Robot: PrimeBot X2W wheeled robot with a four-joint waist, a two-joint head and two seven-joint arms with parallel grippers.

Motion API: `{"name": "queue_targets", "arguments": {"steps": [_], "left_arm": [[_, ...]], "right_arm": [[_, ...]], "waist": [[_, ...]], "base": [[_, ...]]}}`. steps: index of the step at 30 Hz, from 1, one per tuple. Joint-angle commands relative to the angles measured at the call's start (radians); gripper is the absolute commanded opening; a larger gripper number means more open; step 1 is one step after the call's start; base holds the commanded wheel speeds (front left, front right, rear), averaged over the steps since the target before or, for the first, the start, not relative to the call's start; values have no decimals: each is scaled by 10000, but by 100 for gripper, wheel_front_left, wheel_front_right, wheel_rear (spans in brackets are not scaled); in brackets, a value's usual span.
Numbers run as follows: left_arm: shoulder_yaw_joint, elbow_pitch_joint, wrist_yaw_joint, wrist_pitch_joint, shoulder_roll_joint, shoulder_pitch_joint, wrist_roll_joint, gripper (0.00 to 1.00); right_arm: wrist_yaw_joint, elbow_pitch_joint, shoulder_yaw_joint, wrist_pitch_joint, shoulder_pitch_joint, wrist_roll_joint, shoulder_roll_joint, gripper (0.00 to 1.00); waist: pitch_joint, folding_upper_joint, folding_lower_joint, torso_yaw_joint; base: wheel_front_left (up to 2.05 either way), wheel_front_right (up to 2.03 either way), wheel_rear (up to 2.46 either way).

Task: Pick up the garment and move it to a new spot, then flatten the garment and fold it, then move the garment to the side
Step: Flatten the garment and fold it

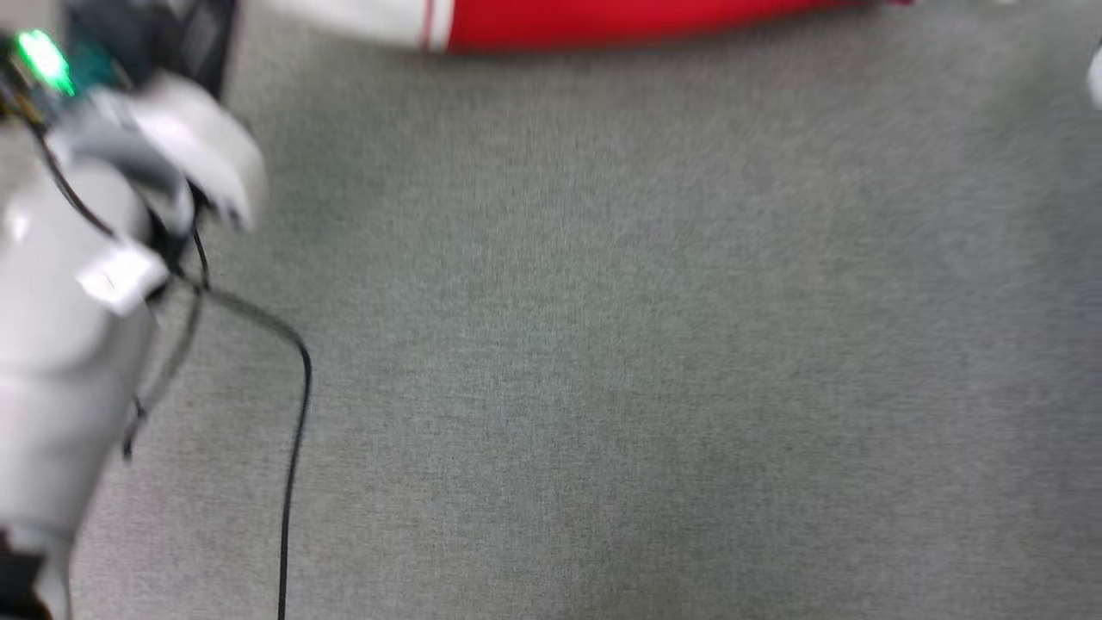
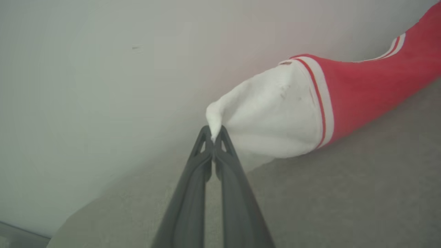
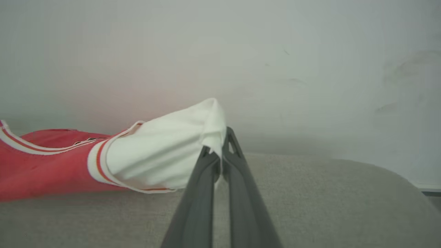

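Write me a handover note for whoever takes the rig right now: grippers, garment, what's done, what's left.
Left gripper: shut on the tip of one white sleeve of the garment.
Right gripper: shut on the other white sleeve.
Garment: strung between both grippers over the grey surface, close to a pale wall. The head view is blurred.
Done: picked up by both sleeves.
Left: lay it at the new spot, flatten, fold, move it aside.

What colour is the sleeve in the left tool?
White sleeve, red-striped trim; left wrist view.
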Motion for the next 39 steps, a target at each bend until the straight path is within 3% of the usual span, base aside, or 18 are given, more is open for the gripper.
{"name": "queue_targets", "arguments": {"steps": [1,7,22,33,39], "left_arm": [[-138,-203,92,-9,59,950,-136,0],[-209,-796,238,95,270,2756,-557,0],[-280,-2739,1148,769,886,6795,-1650,0],[-603,-4522,1242,2061,1823,8933,-2401,0],[-654,-5808,1489,2871,2482,9930,-2865,0]], "right_arm": [[-18,-300,364,-3,863,243,-180,0],[-18,-970,810,153,2552,1229,-504,0],[-19,-2689,1625,776,7020,3038,-1810,0],[-19,-4504,2168,2784,9582,4245,-3098,0],[-18,-5724,1485,4191,10868,4954,-3383,0]], "waist": [[-806,0,0,-73],[-1601,0,0,-98],[-3349,0,0,-9],[-4301,0,0,132],[-4512,0,0,160]], "base": [[0,0,0],[0,0,0],[0,0,0],[0,0,0],[0,0,0]]}}
